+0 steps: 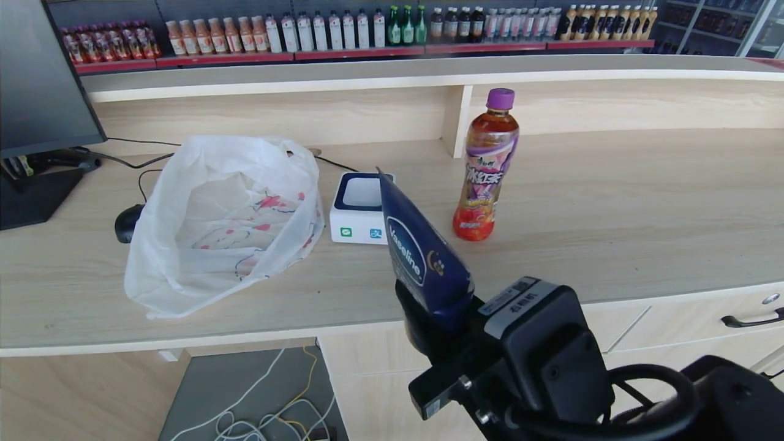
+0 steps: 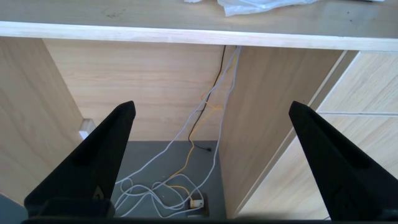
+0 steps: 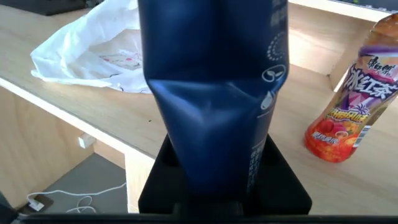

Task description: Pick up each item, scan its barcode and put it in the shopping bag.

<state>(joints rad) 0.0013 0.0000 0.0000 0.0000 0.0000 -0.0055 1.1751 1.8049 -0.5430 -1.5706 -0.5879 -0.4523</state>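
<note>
Scan step: right gripper [image 1: 436, 318] clamps blue tube [image 1: 416, 248] near scanner [image 1: 360, 211]; left gripper [image 2: 211, 109] gapes open. Next, likely — face barcode to scanner, then shopping bag [image 1: 226, 214].

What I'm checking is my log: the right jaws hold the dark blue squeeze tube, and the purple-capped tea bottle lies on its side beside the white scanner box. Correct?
No: the head view shows the purple-capped tea bottle standing upright beside the white scanner box. The jaws of the right gripper do hold the dark blue squeeze tube.
</note>
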